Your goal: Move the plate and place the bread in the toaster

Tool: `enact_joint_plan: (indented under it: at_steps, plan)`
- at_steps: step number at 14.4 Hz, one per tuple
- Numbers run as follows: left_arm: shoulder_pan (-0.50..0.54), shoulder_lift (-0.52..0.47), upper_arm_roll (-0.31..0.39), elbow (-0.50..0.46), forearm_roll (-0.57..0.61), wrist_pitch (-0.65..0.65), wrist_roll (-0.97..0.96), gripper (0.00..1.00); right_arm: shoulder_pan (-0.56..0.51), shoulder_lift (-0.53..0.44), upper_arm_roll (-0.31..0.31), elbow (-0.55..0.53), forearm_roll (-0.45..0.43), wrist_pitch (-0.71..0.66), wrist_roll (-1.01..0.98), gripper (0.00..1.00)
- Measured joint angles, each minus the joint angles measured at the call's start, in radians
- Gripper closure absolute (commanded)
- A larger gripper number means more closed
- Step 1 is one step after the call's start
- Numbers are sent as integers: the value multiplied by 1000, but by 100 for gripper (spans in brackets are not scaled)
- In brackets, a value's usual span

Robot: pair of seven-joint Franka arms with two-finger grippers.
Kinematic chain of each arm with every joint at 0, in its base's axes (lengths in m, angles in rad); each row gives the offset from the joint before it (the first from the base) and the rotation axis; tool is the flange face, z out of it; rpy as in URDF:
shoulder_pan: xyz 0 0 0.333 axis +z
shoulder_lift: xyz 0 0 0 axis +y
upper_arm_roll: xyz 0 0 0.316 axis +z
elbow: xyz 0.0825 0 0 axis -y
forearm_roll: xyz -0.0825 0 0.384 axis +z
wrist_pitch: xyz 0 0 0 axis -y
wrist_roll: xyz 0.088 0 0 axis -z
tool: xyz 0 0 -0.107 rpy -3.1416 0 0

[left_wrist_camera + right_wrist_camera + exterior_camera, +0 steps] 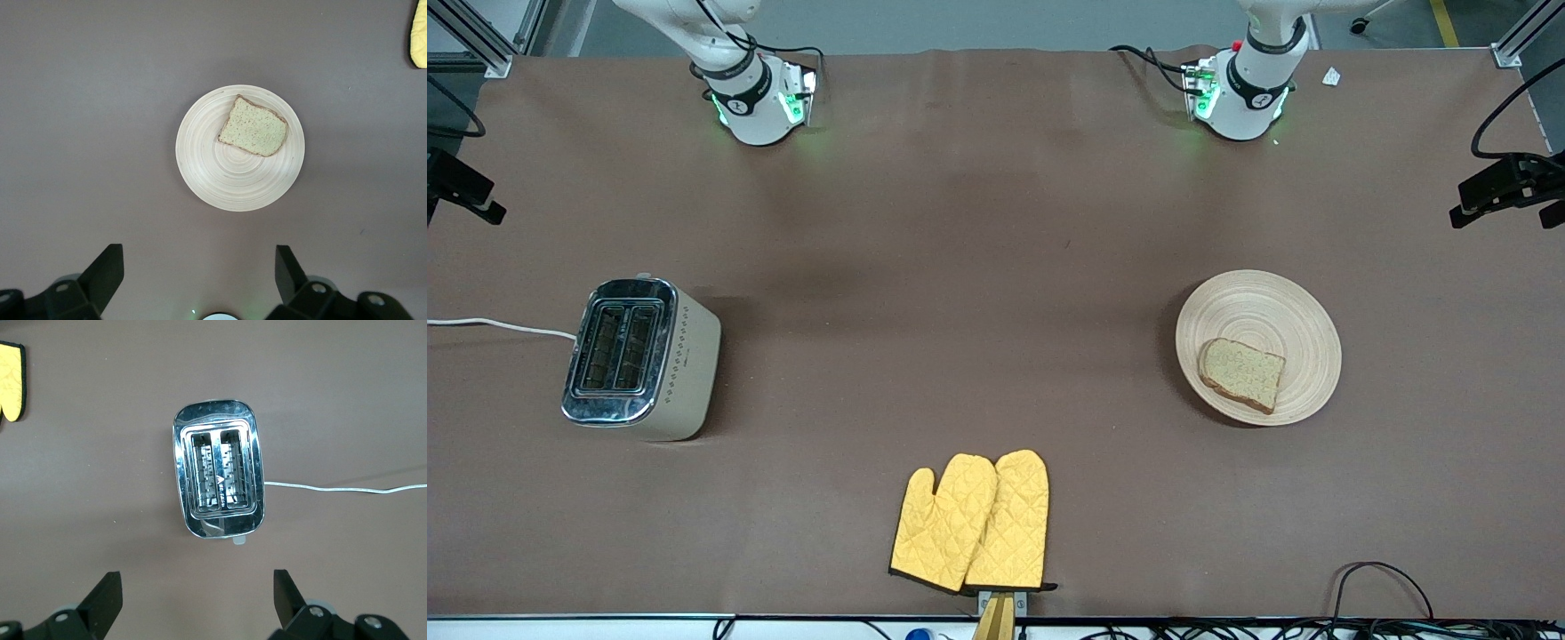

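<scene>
The pale wood plate (1263, 302) lies toward the left arm's end of the table, with the brown bread slice (1241, 373) on its part nearest the front camera. Both show in the left wrist view, plate (227, 180) and bread (253, 127). The cream toaster (640, 356) with chrome top stands toward the right arm's end, both slots empty (218, 477). My left gripper (198, 257) is open and empty, high over the table beside the plate. My right gripper (195, 580) is open and empty, high over the table beside the toaster. Both hands show in the front view.
A pair of yellow oven mitts (974, 524) lies at the table's edge nearest the front camera, midway between the arms. The toaster's white cord (498, 324) runs off the right arm's end of the table. My black grippers hang over both ends.
</scene>
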Motion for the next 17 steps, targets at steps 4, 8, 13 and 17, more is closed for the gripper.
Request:
enact_joint_plan:
  at_steps: [4,8,13,17]
  plan:
    - [3,0,0,0,0,0,0,0,0,0,1,0,0,2,-1,0]
    - [33,11,1,-6,0,-4,2,0,0,2,0,0,0,1,-1,0]
    - [61,38,0,-8,-98,-62,12,0,2,10,2,0,0,1,-1,0]
    - [177,91,2,-15,-204,-100,93,0,3,11,3,-2,1,9,-31,0]
